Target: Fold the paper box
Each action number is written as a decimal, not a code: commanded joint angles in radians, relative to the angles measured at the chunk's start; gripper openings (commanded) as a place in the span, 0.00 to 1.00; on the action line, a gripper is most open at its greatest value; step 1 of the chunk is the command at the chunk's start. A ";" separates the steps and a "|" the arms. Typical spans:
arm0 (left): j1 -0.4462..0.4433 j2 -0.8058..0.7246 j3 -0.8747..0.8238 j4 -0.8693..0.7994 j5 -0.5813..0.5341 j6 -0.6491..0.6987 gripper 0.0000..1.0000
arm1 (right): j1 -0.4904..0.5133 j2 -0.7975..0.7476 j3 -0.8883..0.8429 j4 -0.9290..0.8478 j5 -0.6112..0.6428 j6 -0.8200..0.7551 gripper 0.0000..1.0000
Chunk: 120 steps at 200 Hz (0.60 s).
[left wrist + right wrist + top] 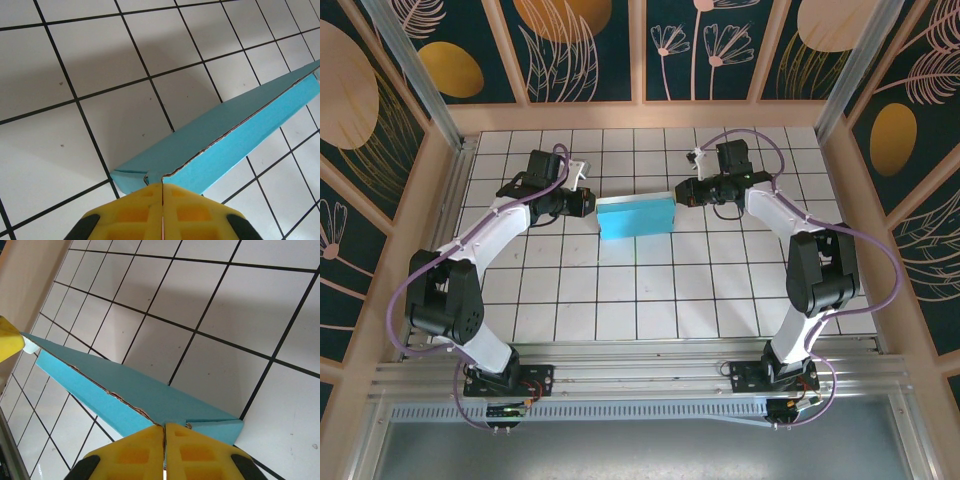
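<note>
The paper box (635, 216) is long and teal, with its panels at an angle to each other, and hangs between the two grippers over the middle of the tiled table, casting a shadow on the tiles. My left gripper (592, 205) is shut on its left end. In the left wrist view the yellow fingers (140, 210) meet on the thin edge of the box (240, 135) at the gripper (162, 187). My right gripper (678, 196) is shut on the right end. In the right wrist view the gripper (164, 429) pinches the box (125, 385) along its torn-looking seam, and the left gripper's yellow finger (7, 340) shows at the far end.
White tiles with black grid lines (650, 290) cover the table. Wooden walls (440, 200) enclose it on the left, right and back. An aluminium rail (640, 375) runs along the near edge, carrying both arm bases.
</note>
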 commanded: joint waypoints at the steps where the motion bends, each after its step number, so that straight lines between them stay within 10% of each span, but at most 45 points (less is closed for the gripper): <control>1: -0.005 0.003 -0.019 0.032 0.046 -0.025 0.07 | 0.019 0.003 0.014 -0.021 0.010 -0.006 0.08; 120: -0.005 0.035 -0.028 0.059 0.120 -0.076 0.08 | 0.029 0.002 -0.010 0.017 -0.002 0.041 0.05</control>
